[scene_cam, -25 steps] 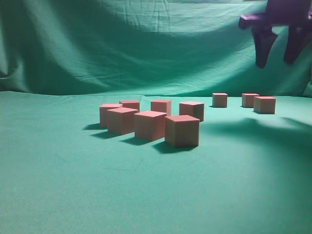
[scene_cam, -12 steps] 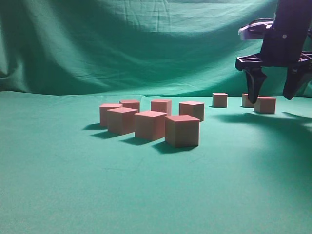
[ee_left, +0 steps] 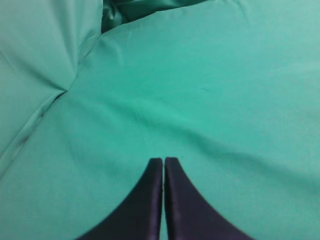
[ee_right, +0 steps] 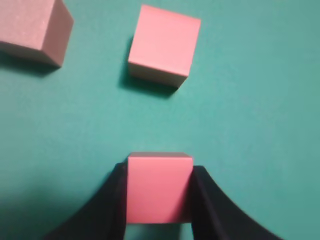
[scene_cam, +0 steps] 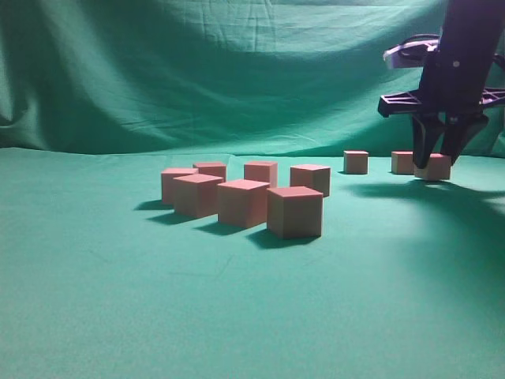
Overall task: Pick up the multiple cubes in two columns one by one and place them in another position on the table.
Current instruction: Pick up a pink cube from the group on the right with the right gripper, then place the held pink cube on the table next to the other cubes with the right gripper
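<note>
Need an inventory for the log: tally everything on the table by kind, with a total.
Pinkish-red cubes: 10 (seven clustered, three at far right, one between the right gripper fingers)
Grippers: 2 (left gripper shut)
Total: 12

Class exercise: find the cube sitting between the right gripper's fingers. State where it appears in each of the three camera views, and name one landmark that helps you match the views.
Exterior view: gripped cube at far right, on the table, under the right gripper.
Left wrist view: not in it; only green cloth and the shut left gripper.
Right wrist view: gripped cube at bottom centre, between the black fingers.
Shared landmark: the neighbouring cube.
</note>
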Controlling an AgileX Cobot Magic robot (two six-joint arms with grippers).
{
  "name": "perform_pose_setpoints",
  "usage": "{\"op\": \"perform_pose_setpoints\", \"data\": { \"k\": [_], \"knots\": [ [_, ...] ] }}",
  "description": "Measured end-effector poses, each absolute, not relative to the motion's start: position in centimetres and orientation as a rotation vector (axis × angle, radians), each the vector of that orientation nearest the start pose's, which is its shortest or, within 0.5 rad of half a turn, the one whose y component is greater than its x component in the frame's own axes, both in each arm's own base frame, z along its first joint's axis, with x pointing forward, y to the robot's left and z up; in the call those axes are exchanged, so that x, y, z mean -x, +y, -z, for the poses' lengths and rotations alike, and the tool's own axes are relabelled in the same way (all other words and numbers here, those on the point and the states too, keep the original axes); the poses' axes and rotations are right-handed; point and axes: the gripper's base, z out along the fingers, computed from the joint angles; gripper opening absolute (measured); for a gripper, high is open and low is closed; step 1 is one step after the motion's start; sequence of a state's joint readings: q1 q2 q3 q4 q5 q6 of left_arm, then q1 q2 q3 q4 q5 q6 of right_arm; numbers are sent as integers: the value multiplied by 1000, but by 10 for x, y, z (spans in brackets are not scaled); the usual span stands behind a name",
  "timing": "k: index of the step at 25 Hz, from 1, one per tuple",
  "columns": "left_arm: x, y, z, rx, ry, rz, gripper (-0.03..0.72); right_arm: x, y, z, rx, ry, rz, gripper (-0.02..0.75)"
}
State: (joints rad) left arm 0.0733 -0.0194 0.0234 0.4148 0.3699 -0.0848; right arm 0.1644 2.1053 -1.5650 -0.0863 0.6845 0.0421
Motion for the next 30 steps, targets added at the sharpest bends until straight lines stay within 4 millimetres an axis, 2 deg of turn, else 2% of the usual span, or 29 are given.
{"op": "perform_pose_setpoints", "data": {
  "k": [2, 5, 6, 9, 12, 15, 19, 21, 25, 26, 27, 30],
  "knots": [
    [-51, 17, -176, -109, 1841, -399, 0, -447, 69, -184, 230, 2704, 29, 253],
    [-51, 17, -176, -109, 1841, -399, 0, -445, 75, -222, 205, 2701, -14, 253],
    [-51, 17, -176, -109, 1841, -399, 0, -442, 78, -241, 197, 2686, -41, 253],
    [-51, 17, -176, -109, 1841, -399, 0, -417, 87, -294, 210, 2648, -94, 253],
    [-51, 17, -176, -109, 1841, -399, 0, -384, 91, -341, 224, 2589, -147, 253],
    [-51, 17, -176, -109, 1841, -399, 0, -349, 96, -362, 261, 2539, -176, 253],
    [-51, 17, -176, -109, 1841, -399, 0, -297, 106, -367, 321, 2515, -262, 253],
    [-51, 17, -176, -109, 1841, -399, 0, -274, 117, -358, 399, 2522, -295, 253],
    [-51, 17, -176, -109, 1841, -399, 0, -231, 148, -337, 747, 2506, -311, 253],
    [-51, 17, -176, -109, 1841, -399, 0, -224, 156, -329, 819, 2509, -315, 253],
    [-51, 17, -176, -109, 1841, -399, 0, -224, 156, -329, 819, 2509, -315, 253],
    [-51, 17, -176, -109, 1841, -399, 0, -203, 178, -306, 995, 2513, -334, 253]
  ]
}}
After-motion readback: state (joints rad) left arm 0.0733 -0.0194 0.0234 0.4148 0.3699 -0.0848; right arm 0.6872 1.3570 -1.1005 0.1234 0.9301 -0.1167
